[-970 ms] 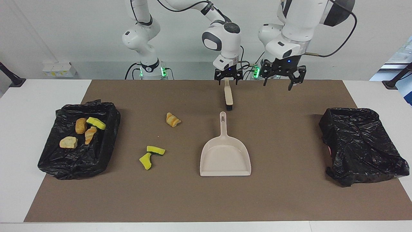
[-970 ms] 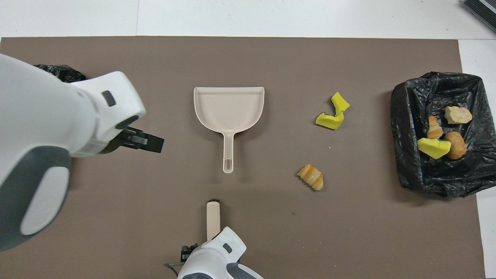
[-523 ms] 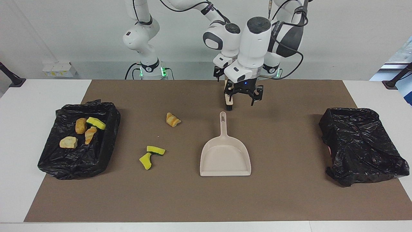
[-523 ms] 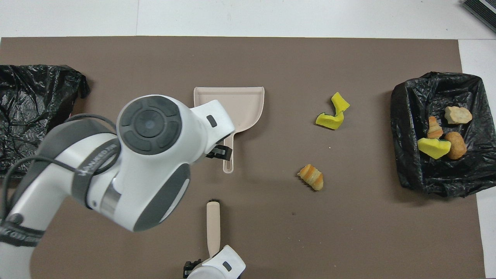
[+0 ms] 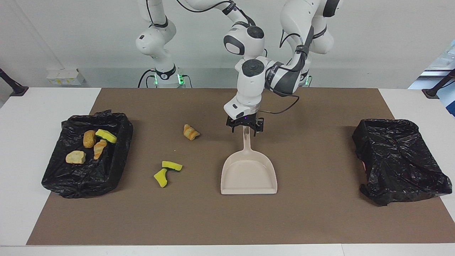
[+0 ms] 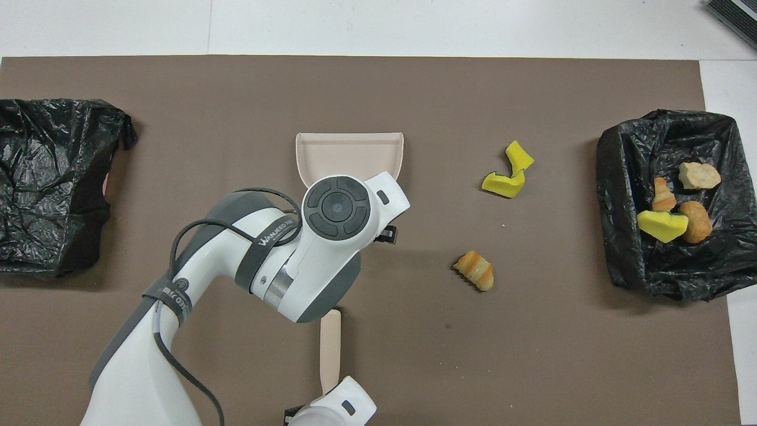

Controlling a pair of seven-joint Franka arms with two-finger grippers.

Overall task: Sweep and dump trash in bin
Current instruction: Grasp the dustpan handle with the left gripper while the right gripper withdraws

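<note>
The left tool hangs wide apart over the stiff, light dustpan handle. The right tool is clenched on the brush.

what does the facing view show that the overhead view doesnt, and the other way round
Facing only: the left claw, open, astride the handle of the dustpan; overhead, its own arm covers it.
Overhead only: the brush, nearer the robots than the dustpan, its handle end under the right arm's wrist, which hides the right claw.
Both: dustpan, a bread lump and two sponge chunks loose, four pieces in one bin, and the other bin.
</note>
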